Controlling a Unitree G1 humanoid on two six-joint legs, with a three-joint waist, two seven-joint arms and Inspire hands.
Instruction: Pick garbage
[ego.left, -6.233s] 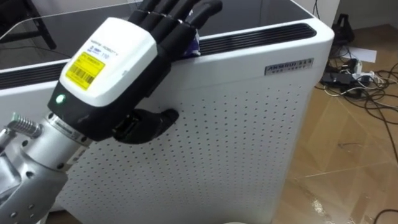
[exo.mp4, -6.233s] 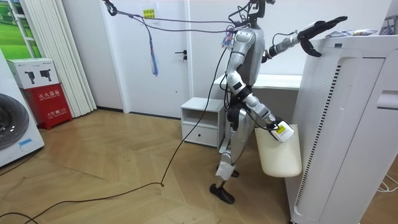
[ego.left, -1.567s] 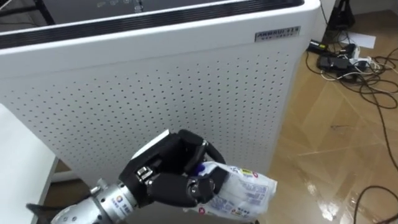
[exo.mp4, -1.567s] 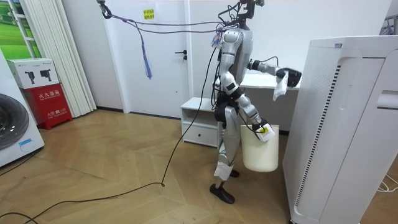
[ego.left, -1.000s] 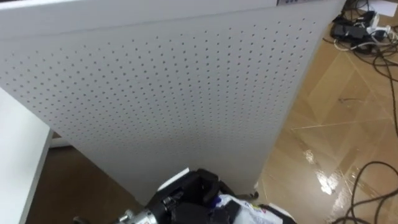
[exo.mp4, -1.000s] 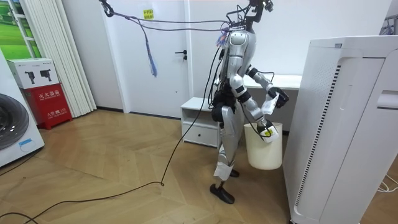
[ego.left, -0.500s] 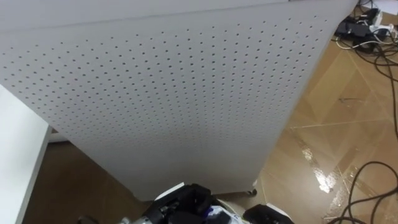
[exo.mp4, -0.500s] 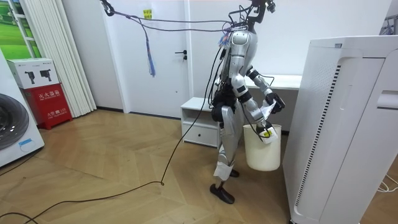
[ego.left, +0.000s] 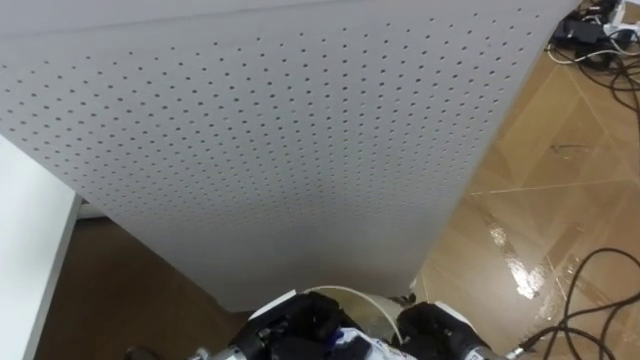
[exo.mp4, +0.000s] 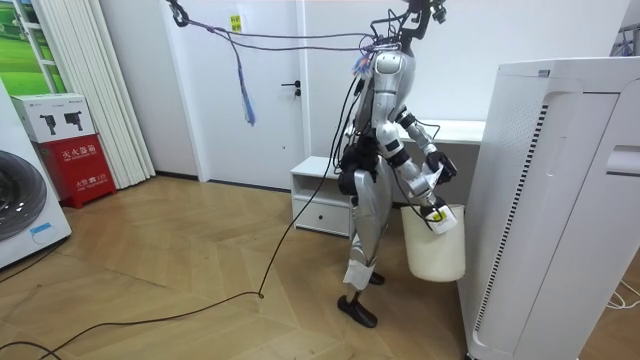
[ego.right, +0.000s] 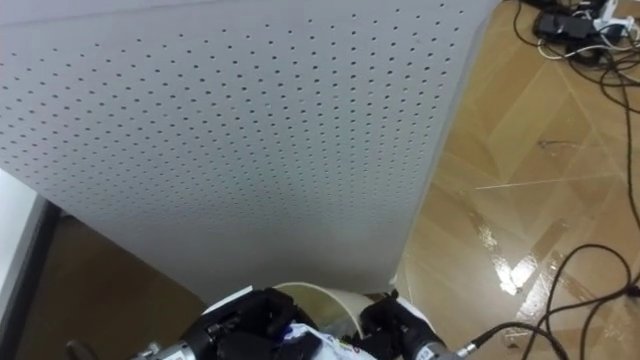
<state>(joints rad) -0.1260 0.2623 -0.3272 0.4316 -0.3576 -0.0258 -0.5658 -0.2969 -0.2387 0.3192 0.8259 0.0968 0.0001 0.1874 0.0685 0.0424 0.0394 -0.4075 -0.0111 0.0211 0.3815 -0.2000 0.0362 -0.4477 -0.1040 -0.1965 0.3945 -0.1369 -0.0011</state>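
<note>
My left hand (ego.left: 300, 328) shows at the bottom edge, fingers curled round a crumpled white wrapper (ego.left: 372, 348) with blue print. Just behind it curves the rim of a cream bin (ego.left: 345, 294). My right hand (ego.left: 440, 330) is a dark shape at that rim, on the right. In the room view the bin (exo.mp4: 436, 248) hangs from my right hand (exo.mp4: 437, 215), and my left hand (exo.mp4: 441, 167) holds the wrapper (exo.mp4: 428, 180) just above the bin's mouth. I stand facing the tall white appliance.
A tall white perforated appliance (ego.left: 270, 150) stands right in front of me. Black cables (ego.left: 590, 290) lie on the wooden floor to the right. A white desk edge (ego.left: 30, 250) is at the left. A low white cabinet (exo.mp4: 322, 195) stands behind me.
My left hand has come down with the wrapper toward the bin. The bin has shifted toward the appliance, and its rim and my right hand have come into the eye view.
</note>
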